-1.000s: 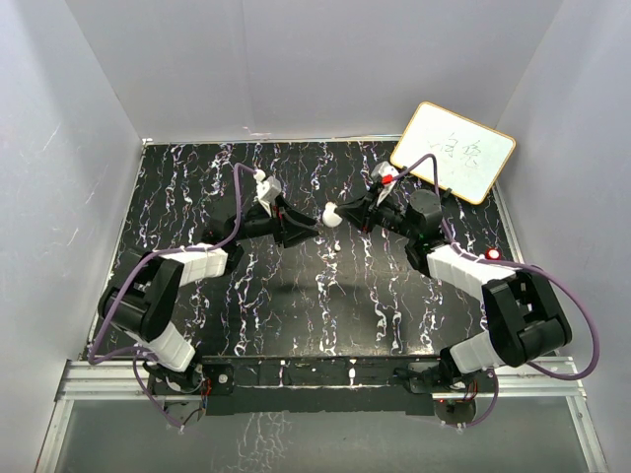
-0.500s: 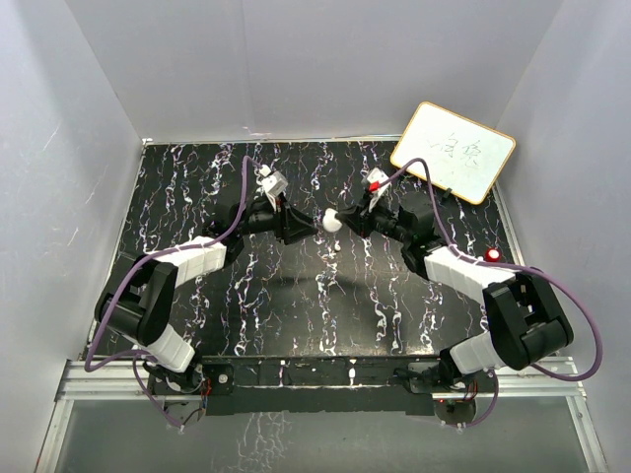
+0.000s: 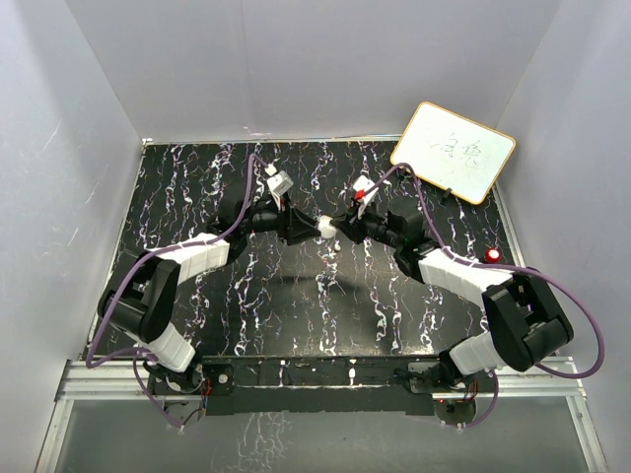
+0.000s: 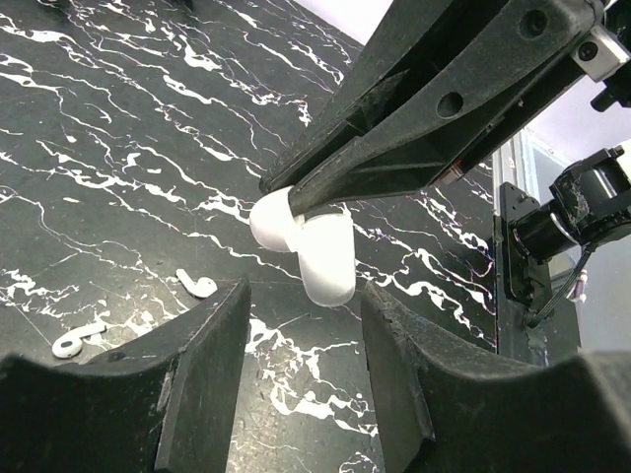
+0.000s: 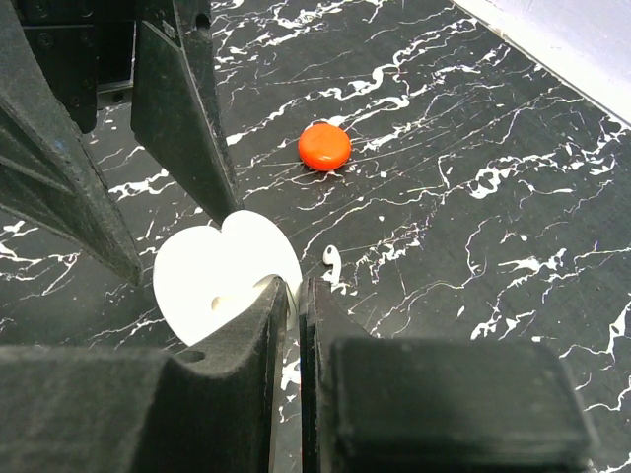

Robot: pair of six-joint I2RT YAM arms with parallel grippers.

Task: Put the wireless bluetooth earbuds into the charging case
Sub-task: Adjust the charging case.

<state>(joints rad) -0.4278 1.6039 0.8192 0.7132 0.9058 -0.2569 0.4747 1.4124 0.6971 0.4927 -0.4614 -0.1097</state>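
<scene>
Charging case (image 5: 219, 276) half hidden, pinched in right gripper (image 5: 299, 294), left gripper (image 4: 304, 330) spread, earbuds (image 4: 197, 285) loose

Both arms, left (image 3: 197, 258) and right (image 3: 449, 268), pair black joint housings with white link covers. A purple cable (image 3: 243, 192) trails back from each wrist toward the base. A small white block sits just behind each tool. A red patch shows on the right arm, just behind its tool. The left gripper (image 4: 304, 296) has broad matte-black fingers (image 4: 202, 384) with rounded inner edges. The right gripper (image 5: 299, 296) has black wedge-shaped fingers (image 5: 251, 335), with round holes in their sides behind the tips.
</scene>
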